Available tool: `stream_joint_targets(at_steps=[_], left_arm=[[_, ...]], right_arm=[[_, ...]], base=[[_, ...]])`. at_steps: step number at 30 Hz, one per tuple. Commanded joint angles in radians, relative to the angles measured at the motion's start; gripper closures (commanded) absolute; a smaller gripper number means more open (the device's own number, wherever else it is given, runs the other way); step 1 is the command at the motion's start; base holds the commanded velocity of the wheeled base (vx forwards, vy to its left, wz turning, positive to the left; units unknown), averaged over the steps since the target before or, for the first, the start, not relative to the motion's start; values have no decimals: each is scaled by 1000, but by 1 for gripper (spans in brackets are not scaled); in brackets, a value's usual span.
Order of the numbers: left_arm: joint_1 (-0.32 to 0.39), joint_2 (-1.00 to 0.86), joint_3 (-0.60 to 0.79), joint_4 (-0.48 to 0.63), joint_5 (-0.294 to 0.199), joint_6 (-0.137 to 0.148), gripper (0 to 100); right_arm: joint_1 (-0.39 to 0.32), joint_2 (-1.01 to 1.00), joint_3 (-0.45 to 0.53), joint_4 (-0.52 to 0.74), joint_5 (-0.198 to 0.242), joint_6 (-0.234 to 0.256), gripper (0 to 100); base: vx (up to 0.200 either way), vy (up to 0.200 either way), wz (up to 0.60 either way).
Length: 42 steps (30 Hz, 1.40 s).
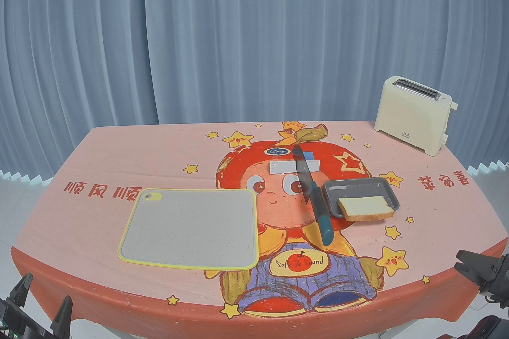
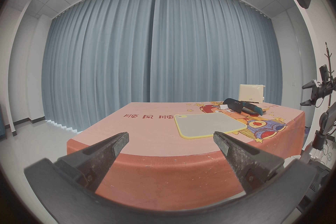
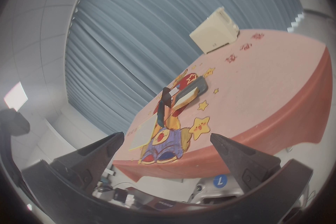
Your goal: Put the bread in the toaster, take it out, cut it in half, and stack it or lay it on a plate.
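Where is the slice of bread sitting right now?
In the head view the bread lies on the grey tray on the table's right side, just right of the knife, with the toaster farther back.

A square slice of pale white bread with a tan crust lies flat in a shallow dark grey rectangular metal tray, its near edge hanging over the tray's front rim. Just beside the tray, on its left, a knife with a dark blade and teal handle lies with the blade pointing to the far side. A cream two-slot toaster stands upright at the far right corner of the table, slots empty. A grey plastic cutting board with yellow-green rim lies flat near the front, left of the knife.
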Motion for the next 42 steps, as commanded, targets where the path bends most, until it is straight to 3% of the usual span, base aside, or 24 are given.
stream_joint_targets(at_steps=[1, 5, 7, 31, 35, 42], left_arm=[[0, 1, 18, 0, 1, 0, 0], [0, 1, 18, 0, 1, 0, 0], [0, 1, 18, 0, 1, 0, 0], [0, 1, 18, 0, 1, 0, 0], [0, 1, 18, 0, 1, 0, 0], [0, 1, 18, 0, 1, 0, 0]], right_arm=[[71, -1, 6, -5, 8, 89, 0], [112, -1, 13, -6, 14, 181, 0], [117, -2, 15, -6, 16, 203, 0], [123, 32, 44, -13, 16, 215, 0], [123, 32, 29, -20, 18, 278, 0], [112, 98, 36, -114, 16, 311, 0]], base=[[0, 0, 0], [0, 0, 0], [0, 0, 0], [0, 0, 0], [0, 0, 0], [0, 0, 0]])
